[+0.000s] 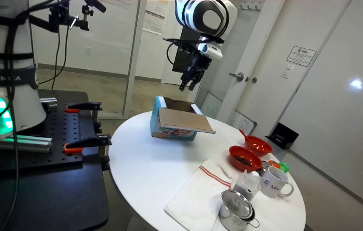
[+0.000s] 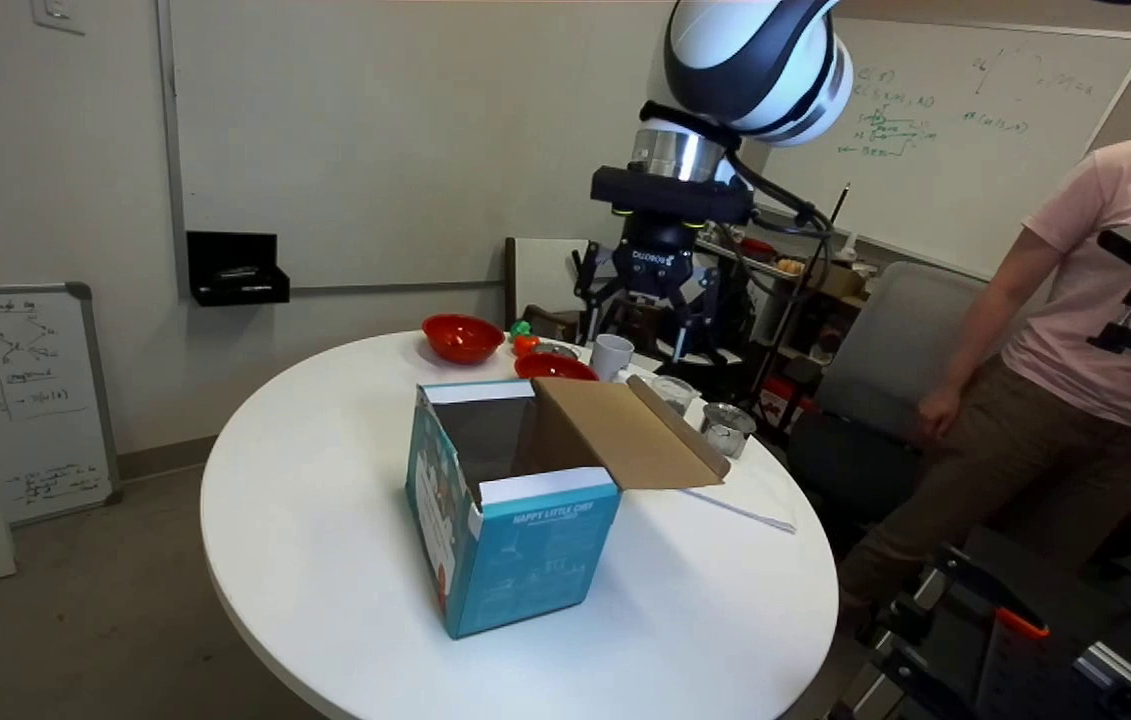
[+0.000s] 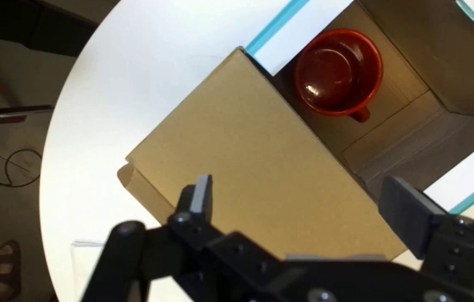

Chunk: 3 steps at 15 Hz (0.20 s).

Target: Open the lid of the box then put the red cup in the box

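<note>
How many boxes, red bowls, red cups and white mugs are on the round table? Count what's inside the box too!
Box: 1
Red bowls: 2
Red cup, inside the box: 1
White mug: 1
Total: 5

Near the edge of the round white table (image 1: pixel 133 160) stand a white mug (image 1: pixel 272 188), a metal pot (image 1: pixel 231 221) and two red bowls (image 1: pixel 236 164), one holding dark bits (image 1: pixel 242 161). A red-striped cloth (image 1: pixel 197 197) lies flat by that edge. Beyond it, a person (image 2: pixel 1085 350) in pink stands beside a grey chair (image 2: pixel 910 360).
</note>
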Available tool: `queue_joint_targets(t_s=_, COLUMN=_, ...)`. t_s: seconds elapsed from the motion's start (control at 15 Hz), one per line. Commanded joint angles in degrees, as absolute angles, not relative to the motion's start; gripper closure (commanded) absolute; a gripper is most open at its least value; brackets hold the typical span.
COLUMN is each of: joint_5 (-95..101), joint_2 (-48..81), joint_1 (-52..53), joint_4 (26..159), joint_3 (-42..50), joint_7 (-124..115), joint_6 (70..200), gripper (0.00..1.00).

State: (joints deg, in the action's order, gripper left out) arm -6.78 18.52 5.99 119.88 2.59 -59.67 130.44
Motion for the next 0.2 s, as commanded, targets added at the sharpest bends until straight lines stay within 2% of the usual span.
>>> queue_joint_targets(t_s=0.0, joint_5=-6.68, joint_2=18.36, joint_1=5.6, joint_4=119.77, joint_3=2.36, joint_7=-59.73, joint_6=130.29, gripper=0.0)
queue_joint_targets(t_s=0.13, joint_5=-6.7, joint_2=18.88, joint_1=5.79, joint_4=119.75, joint_3=2.25, joint_7=-59.77, joint_6=130.42, gripper=0.0)
